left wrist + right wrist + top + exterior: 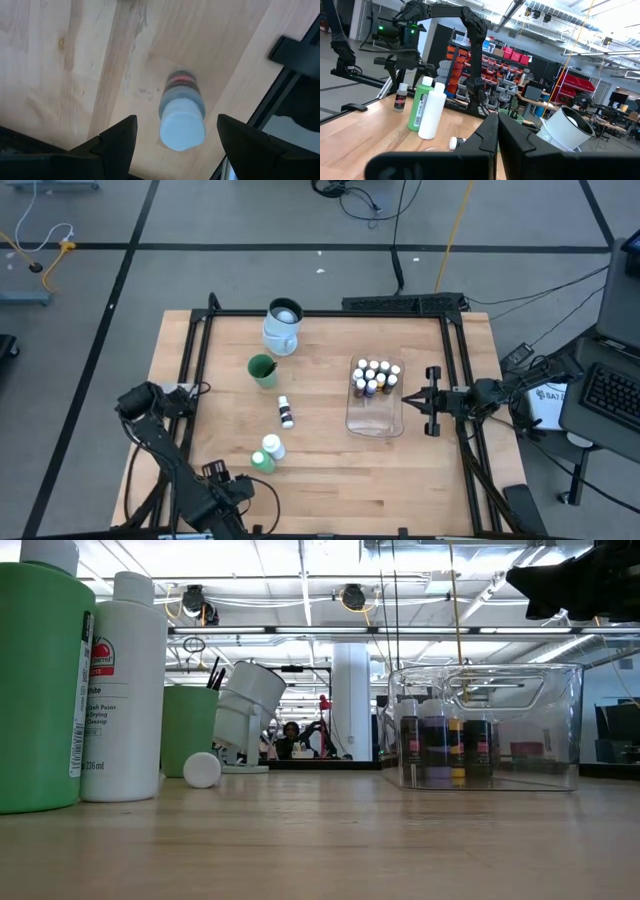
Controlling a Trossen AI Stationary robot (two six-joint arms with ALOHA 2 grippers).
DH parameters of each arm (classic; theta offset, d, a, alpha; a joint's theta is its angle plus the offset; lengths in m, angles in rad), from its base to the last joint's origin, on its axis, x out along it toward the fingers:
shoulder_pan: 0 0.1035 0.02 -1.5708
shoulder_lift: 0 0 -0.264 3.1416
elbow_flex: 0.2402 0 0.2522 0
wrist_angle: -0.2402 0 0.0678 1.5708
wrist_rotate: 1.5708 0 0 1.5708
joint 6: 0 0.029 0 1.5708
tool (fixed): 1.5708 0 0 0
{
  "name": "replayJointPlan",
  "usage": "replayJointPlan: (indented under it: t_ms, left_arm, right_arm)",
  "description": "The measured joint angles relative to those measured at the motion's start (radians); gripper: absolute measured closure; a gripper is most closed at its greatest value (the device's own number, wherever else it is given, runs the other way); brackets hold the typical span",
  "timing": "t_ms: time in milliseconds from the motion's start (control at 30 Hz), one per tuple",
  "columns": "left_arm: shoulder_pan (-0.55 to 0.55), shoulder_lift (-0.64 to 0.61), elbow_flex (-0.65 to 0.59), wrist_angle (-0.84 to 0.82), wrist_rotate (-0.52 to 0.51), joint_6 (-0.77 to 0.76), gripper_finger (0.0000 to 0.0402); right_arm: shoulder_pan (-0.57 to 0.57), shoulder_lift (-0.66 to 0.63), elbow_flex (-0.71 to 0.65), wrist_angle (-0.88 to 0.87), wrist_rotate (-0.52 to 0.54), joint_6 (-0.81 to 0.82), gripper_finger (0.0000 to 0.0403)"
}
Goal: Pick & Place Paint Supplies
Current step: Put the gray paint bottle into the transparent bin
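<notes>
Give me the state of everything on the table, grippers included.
White-and-pale-blue mug: tilted.
Green plastic cup: upright, brushes inside.
Large green bottle: upright, capped.
Tall white bottle: upright, capped.
Tiny dark bottle mid-table: on its side.
Clear plastic tub: open-topped, tiny bottles standing at one end.
Left gripper: open, above an upright white-capped tiny bottle.
Right gripper: shut, empty.

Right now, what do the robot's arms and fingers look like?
Both arms are dark, jointed tubes with black cables. The left gripper has two flat, wedge-shaped black fingers. The right gripper ends in a black crossbar with two slim fingers.
</notes>
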Motion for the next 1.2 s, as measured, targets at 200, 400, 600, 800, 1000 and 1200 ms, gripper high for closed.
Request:
replayJointPlan:
  t_ms: [200, 400, 600, 800, 1000, 1200]
  left_arm:
    - [0.005, 0.000, 0.000, -0.001, -0.009, 0.008, 0.0121]
    - [0.005, 0.000, 0.000, 0.001, -0.004, 0.005, 0.0132]
    - [0.011, 0.000, -0.013, 0.008, -0.026, 0.023, 0.0182]
    - [0.021, -0.006, -0.045, 0.026, 0.035, 0.022, 0.0238]
    - [0.020, -0.006, -0.052, 0.041, 0.055, 0.006, 0.0292]
    - [0.037, -0.001, -0.028, 0.014, 0.119, 0.045, 0.0298]
  right_arm:
    - [0.000, 0.000, 0.000, 0.000, 0.000, 0.000, 0.0399]
    - [0.000, 0.000, 0.000, 0.000, 0.000, 0.000, 0.0399]
    - [0.000, 0.000, 0.000, 0.000, 0.000, 0.000, 0.0399]
    - [0.000, 0.000, 0.000, 0.000, 0.000, -0.001, 0.0399]
    - [0.000, 0.000, 0.000, 0.000, 0.000, -0.002, 0.0399]
    - [0.000, 0.000, 0.000, 0.000, 0.000, -0.001, 0.0399]
